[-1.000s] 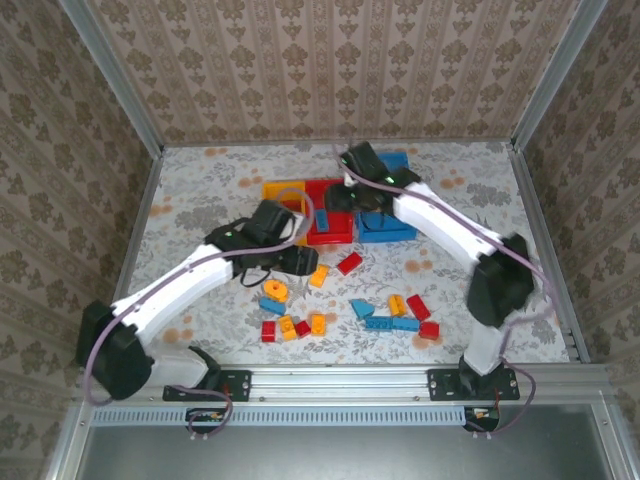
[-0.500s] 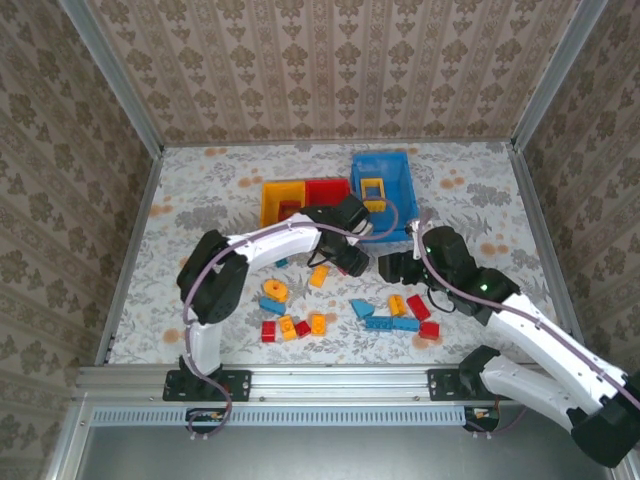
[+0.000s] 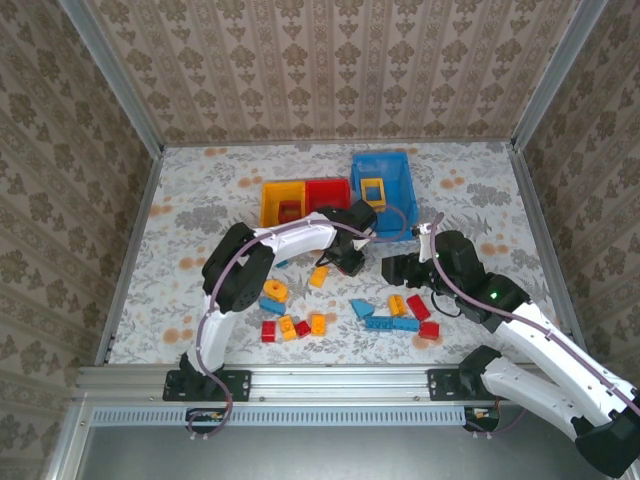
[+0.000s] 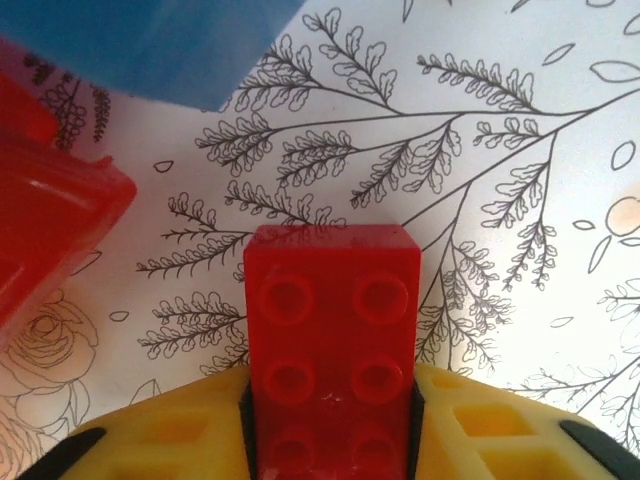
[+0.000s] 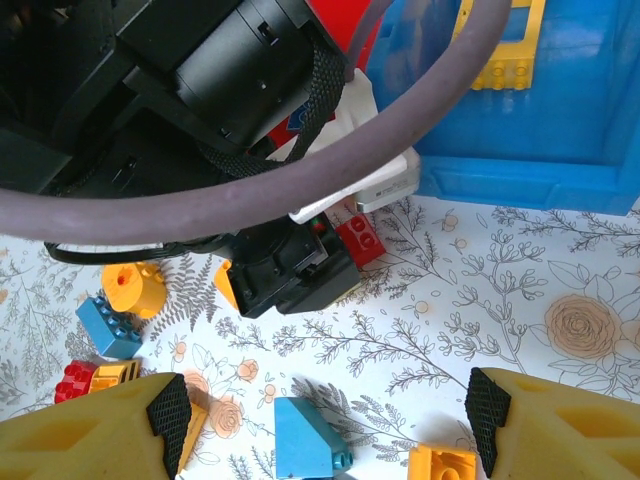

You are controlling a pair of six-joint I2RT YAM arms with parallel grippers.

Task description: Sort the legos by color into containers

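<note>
1. Top view: the left gripper (image 3: 348, 260) was down at the table (image 3: 200, 190), just at 6 o'clock of the red bin (image 3: 328, 186). The yellow bin (image 3: 266, 205) stood right beside that bin at its 9 o'clock, and the blue bin (image 3: 400, 165) at its 3 o'clock. The right gripper (image 3: 396, 268) hung near the left one, at its 3 o'clock. The loose bricks (image 3: 379, 322) lay scattered at 6 o'clock of both.

2. Left wrist view: the fingers (image 4: 470, 430) were clenched on a red brick (image 4: 333, 320). Its studs faced the camera, and its far half stuck out toward 12 o'clock. The red bin's corner lay at 9 o'clock and the blue bin at 11 o'clock. Whether the brick was lifted off the table could not be told.

3. Right wrist view: the right gripper was released, its fingers wide apart with nothing held between them. A blue wedge brick (image 5: 305, 450) lay on the table below the gap. The red brick sat at the left gripper's tip, toward 12 o'clock.

4. Handling, as a judgement: the brick looked light, rigid and unlikely to break. Its smooth plastic walls seemed slick enough to twist or slip under an off-centre pinch. The best hold was probably across the narrow width, on the two flat side walls near the middle, away from the studs.
</note>
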